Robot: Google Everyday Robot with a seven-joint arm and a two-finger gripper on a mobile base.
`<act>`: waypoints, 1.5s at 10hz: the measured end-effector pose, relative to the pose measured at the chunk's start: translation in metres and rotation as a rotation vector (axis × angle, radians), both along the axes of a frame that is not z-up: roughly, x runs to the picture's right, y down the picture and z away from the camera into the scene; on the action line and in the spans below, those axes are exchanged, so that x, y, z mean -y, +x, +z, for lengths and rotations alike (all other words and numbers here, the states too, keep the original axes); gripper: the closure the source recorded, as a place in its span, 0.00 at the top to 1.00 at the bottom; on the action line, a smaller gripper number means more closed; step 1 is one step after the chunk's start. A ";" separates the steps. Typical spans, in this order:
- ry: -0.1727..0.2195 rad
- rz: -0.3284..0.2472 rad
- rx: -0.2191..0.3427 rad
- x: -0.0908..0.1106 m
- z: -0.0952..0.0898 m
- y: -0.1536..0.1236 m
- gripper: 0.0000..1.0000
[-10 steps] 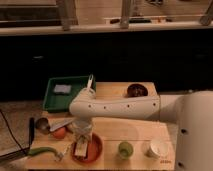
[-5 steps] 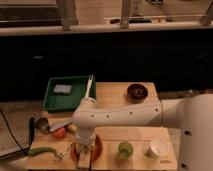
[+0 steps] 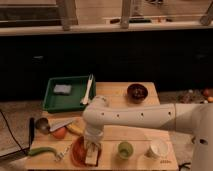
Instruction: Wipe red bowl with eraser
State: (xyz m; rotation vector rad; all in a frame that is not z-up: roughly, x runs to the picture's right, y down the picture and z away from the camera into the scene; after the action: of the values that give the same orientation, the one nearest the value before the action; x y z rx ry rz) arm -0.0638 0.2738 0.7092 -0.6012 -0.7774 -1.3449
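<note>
The red bowl (image 3: 77,151) sits at the front left of the wooden table (image 3: 137,135), partly covered by my arm. My gripper (image 3: 91,152) reaches straight down into the bowl from the white arm (image 3: 135,116). The whitish-tan eraser (image 3: 91,159) shows at the gripper's tip, resting inside the bowl near its front edge.
A green tray (image 3: 67,92) with a grey pad (image 3: 62,89) and a white utensil (image 3: 88,90) stands at the back left. A dark brown bowl (image 3: 137,92) is at the back. A green cup (image 3: 125,149), white cup (image 3: 158,148), orange fruit (image 3: 59,133), green pepper (image 3: 42,151) and metal scoop (image 3: 47,125) lie nearby.
The gripper with the eraser has shifted slightly within the red bowl, from its middle toward the front right. The arm's elbow moved a little right.
</note>
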 end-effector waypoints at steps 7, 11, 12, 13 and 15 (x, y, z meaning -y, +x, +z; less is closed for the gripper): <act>0.025 -0.126 0.041 0.038 0.011 -0.069 0.00; 0.003 -0.168 0.111 -0.004 -0.016 -0.072 0.00; -0.007 -0.171 0.117 -0.017 -0.022 -0.064 0.00; -0.013 -0.167 0.117 -0.024 -0.025 -0.056 0.00; -0.020 -0.142 0.093 -0.028 -0.024 -0.030 0.00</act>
State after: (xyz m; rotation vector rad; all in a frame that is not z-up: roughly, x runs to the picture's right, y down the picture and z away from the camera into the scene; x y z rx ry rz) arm -0.0935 0.3019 0.6851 -0.6229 -0.8367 -1.5052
